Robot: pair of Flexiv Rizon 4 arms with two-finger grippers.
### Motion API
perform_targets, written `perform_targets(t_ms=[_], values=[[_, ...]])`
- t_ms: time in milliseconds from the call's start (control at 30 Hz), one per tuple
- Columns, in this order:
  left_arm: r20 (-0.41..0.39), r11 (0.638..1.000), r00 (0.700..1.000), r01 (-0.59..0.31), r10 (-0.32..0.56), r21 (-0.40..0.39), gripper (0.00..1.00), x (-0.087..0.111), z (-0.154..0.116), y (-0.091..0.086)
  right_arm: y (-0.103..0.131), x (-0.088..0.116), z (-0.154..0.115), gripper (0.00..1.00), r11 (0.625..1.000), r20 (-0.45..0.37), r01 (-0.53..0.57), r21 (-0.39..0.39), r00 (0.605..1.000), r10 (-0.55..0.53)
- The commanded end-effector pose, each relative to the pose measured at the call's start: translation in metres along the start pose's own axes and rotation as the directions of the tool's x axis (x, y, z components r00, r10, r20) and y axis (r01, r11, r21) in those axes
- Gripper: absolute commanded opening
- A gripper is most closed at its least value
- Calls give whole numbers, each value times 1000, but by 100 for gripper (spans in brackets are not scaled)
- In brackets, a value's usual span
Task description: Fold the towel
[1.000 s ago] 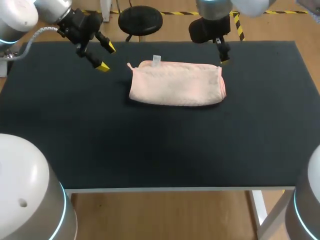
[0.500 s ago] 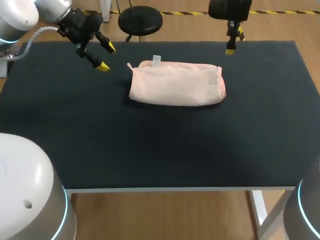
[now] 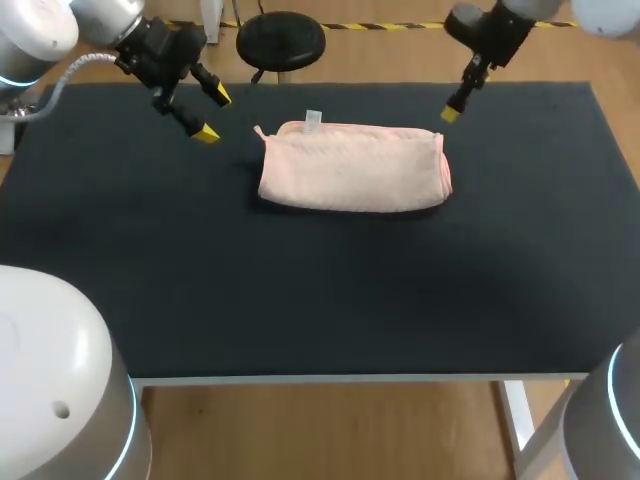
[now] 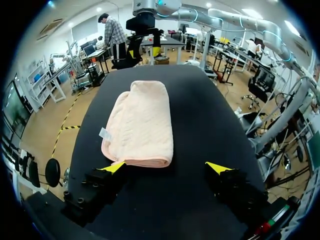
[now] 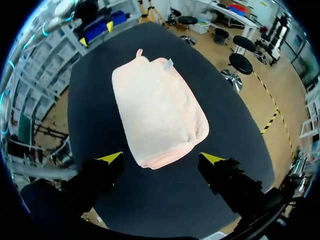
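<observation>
my left tool and right tool hang released near the folded towel; for another fold, i'd pinch one end's corners evenly.

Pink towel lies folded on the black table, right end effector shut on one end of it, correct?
No: the right end effector is open, not shut on the towel. The right wrist view shows its yellow tips spread wide, touching nothing. The towel does lie folded on the black table.

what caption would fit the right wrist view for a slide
Open right gripper looking down on the short end of a folded pink towel lying on the black table.
</observation>
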State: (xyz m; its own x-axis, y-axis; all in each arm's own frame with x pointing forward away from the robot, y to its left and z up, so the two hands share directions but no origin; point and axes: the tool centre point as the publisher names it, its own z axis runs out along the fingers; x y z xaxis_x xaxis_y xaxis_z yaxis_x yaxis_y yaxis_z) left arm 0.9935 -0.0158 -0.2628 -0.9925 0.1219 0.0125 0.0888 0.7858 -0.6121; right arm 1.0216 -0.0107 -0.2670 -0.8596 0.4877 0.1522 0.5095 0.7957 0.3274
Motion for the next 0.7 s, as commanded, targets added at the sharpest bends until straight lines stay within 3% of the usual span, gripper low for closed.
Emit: perform_targets(t_ms=[33, 267, 300, 367, 467, 567, 700], values=[[0, 1000, 1000, -2, 2, 2, 100, 0, 0, 1, -6, -4, 1, 100, 598, -380, -614, -515, 789, 482], [0, 1000, 1000, -2, 2, 2, 100, 0, 0, 1, -6, -4, 1, 100, 598, -380, -614, -515, 789, 482], [0, 1000, 1000, -2, 2, 2, 100, 0, 0, 1, -4, -10, 4, 100, 503, -429, -691, -519, 719, 546], [0, 1000, 1000, -2, 2, 2, 100, 0, 0, 1, -10, -16, 10, 100, 351, -508, -763, -543, 631, 586], [0, 1000, 1000, -2, 2, 2, 100, 0, 0, 1, -21, -17, 23, 100, 213, -563, -815, -539, 537, 628], [0, 1000, 1000, -2, 2, 2, 100, 0, 0, 1, -30, -17, 36, 100, 131, -619, -856, -499, 459, 637], [0, 1000, 1000, -2, 2, 2, 100, 0, 0, 1, -40, -20, 54, 100, 92, -650, -886, -455, 401, 646]])
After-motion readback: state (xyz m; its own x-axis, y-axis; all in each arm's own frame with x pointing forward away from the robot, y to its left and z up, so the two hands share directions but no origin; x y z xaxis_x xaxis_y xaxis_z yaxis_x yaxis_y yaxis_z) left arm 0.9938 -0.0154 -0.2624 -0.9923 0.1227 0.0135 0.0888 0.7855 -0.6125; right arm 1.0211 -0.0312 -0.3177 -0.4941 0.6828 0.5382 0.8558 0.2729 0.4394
